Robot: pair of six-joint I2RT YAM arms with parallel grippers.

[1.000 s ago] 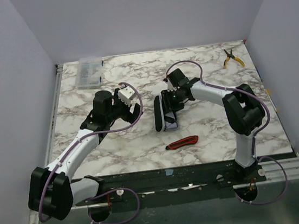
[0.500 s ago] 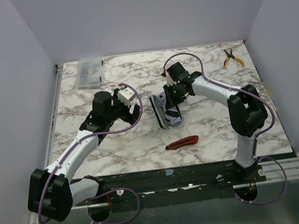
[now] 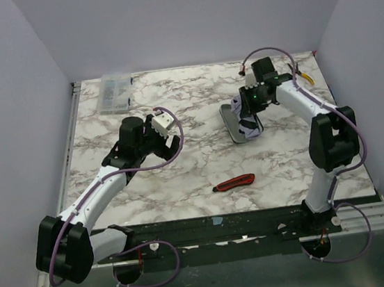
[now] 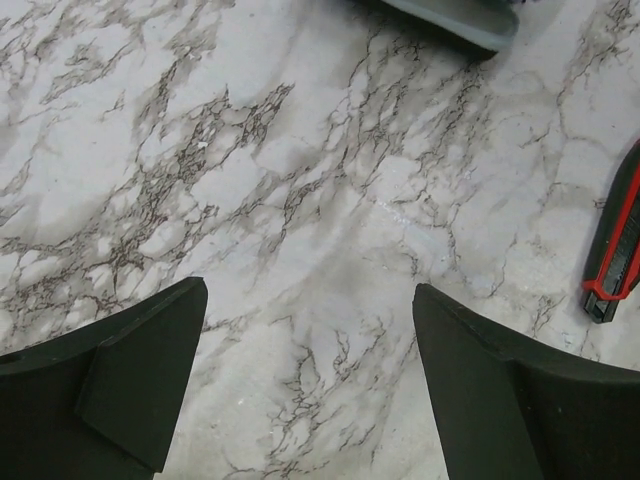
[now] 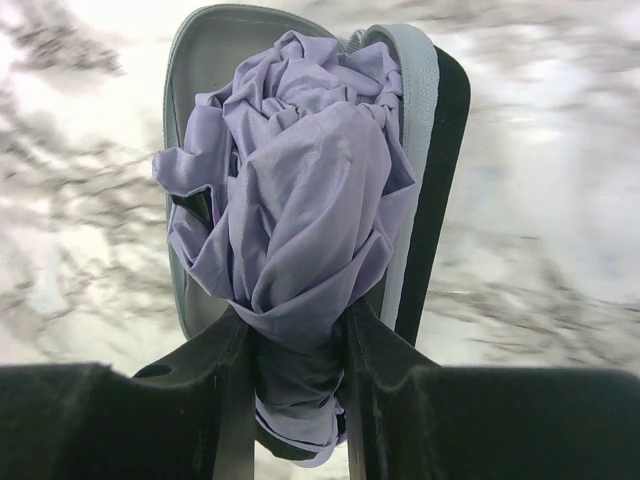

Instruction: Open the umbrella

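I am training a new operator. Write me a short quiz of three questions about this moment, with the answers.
1. True or false: the right fingers are shut on the umbrella.
2. The fabric of the umbrella that shows is: A) lilac B) red C) green.
3. Fill in: the left fingers are ___ and hold nothing.
Key: 1 true; 2 A; 3 open.

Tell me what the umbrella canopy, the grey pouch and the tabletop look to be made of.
The umbrella canopy: thin woven synthetic, likely nylon or polyester; pale lilac, faint sheen, crumpled into soft folds. The grey pouch: seemingly semi-rigid fabric-covered shell, matte, holding its oval shape; material unclear. The tabletop: white marble pattern with grey veins, smooth; real stone or printed laminate, cannot tell.
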